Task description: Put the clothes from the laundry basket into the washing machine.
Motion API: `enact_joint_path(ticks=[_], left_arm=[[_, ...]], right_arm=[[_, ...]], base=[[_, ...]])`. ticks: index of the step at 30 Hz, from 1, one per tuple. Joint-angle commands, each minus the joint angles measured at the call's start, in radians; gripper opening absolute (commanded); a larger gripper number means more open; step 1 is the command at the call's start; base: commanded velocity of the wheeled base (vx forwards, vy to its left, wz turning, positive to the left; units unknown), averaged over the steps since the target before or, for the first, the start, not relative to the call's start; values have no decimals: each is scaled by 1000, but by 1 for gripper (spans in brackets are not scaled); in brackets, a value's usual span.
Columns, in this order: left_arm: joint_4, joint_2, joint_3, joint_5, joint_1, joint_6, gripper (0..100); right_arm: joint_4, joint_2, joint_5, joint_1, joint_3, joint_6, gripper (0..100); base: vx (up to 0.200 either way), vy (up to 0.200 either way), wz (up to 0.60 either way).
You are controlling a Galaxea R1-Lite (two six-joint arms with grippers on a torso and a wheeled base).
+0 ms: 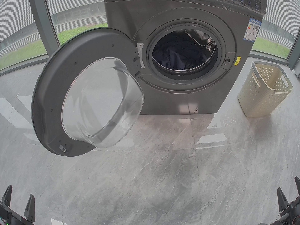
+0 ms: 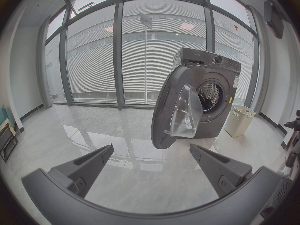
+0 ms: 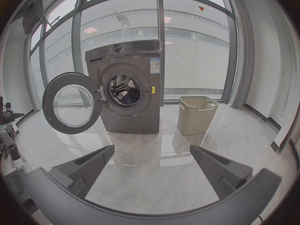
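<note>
Status: both arms low, well short of the work. Left pincer [image 1: 18,201] at 7 o'clock in head view, right pincer [image 1: 288,191] at 5. Both released, fingers spread, nothing between them.

Washing machine [image 1: 200,88] at 12 o'clock. Its door [image 1: 53,88] is swung wide open to abt 10. Dark clothes [image 1: 179,56] lie inside the drum, piled low toward the back, clear of the rim as far as I can tell. Laundry basket [image 1: 265,89] at 2 o'clock stands upright on the floor [image 1: 162,178] just beside the machine's right front corner, apart from it. No cloth visible in the part of the inside that shows; bottom is hidden, so can't confirm it's empty.

My read: load looks mostly or fully done. Basket check next, maybe closing the door.

Risks:
- Door sticks out toward the robot on the left side, w/ the glass bowl bulging out. A left arm swing or base move fwd could clip it and strain the hinge.
- Basket looks light and the floor is glossy. A pincer catching a rim or wall hole would prob tip or slide it instead of gripping cloth.
- A missed item at the basket bottom means an incomplete task.
- If the door gets shut w/ cloth slumped over the seal, it pinches and won't latch.
- Floor reflections and clear glass may throw off depth est.
</note>
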Motion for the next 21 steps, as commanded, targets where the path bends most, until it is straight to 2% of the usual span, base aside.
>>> enact_joint_path(ticks=[1, 10, 16, 21], left_arm=[[9, -9, 17, -18, -1, 3, 100], [20, -9, 17, -21, -1, 9, 100], [20, -9, 17, -21, -1, 11, 100], [18, -9, 17, -16, 0, 2, 100]], right_arm=[[-1, -11, 0, 1, 16, 0, 100], [-1, -11, 0, 1, 16, -2, 100], [1, -11, 0, 1, 16, -2, 100], [-1, -11, 2, 1, 16, -2, 100]], base=[[0, 0, 0], [0, 0, 0], [200, 0, 0], [0, 0, 0]])
